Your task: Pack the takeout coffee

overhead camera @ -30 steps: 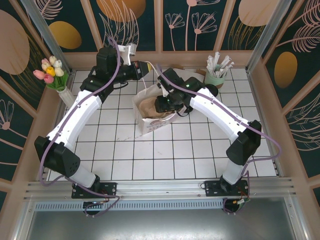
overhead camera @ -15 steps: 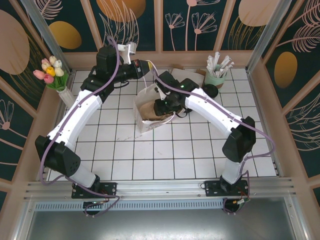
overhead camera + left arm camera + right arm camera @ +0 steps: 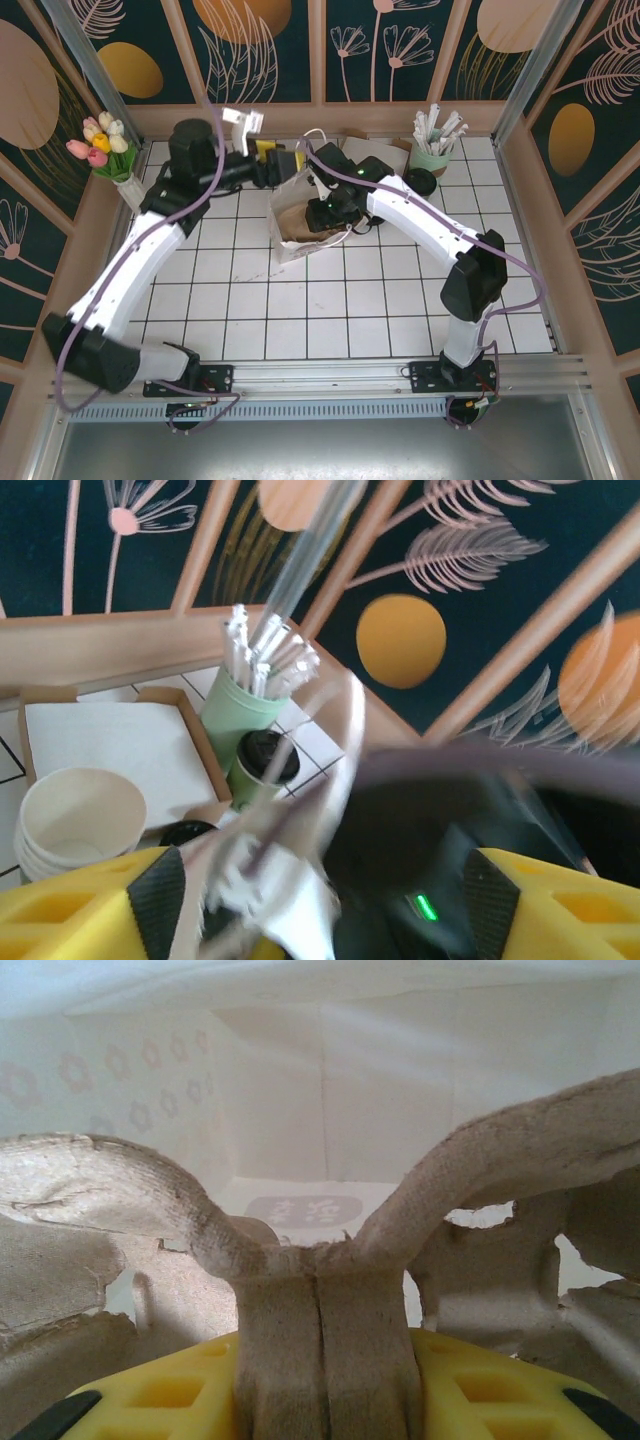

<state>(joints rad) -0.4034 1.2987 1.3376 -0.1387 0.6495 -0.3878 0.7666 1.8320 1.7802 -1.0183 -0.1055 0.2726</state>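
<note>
The takeout coffee (image 3: 421, 182), a small dark-green paper cup with a black round lid, stands on the white-tiled tabletop (image 3: 300, 320) in the upper right of the overhead view, just beside the taller mint-green cup of wrapped straws (image 3: 432, 150) and well apart from the white paper bag (image 3: 300, 250) at the centre. The left wrist view shows the takeout coffee (image 3: 262, 770) left of centre, upright, just below and to the right of the mint-green cup (image 3: 240, 715), with a stack of cream-white paper cups (image 3: 70, 820) at the lower left and a shallow cardboard tray of white napkins (image 3: 110, 745) above them. The left gripper (image 3: 278, 160) hovers at the bag's upper left rim; its yellow fingers (image 3: 80, 905) are spread wide in a released pose, with blurred white bag paper (image 3: 270, 880) loose between them. The right gripper (image 3: 325, 212) reaches down into the bag, clenched on the upright central rib of a brown moulded-pulp cup carrier (image 3: 325, 1300); the bag's white inner walls (image 3: 330, 1110) rise behind it. A white vase of tulips (image 3: 105, 145) stands at the far left.
</note>
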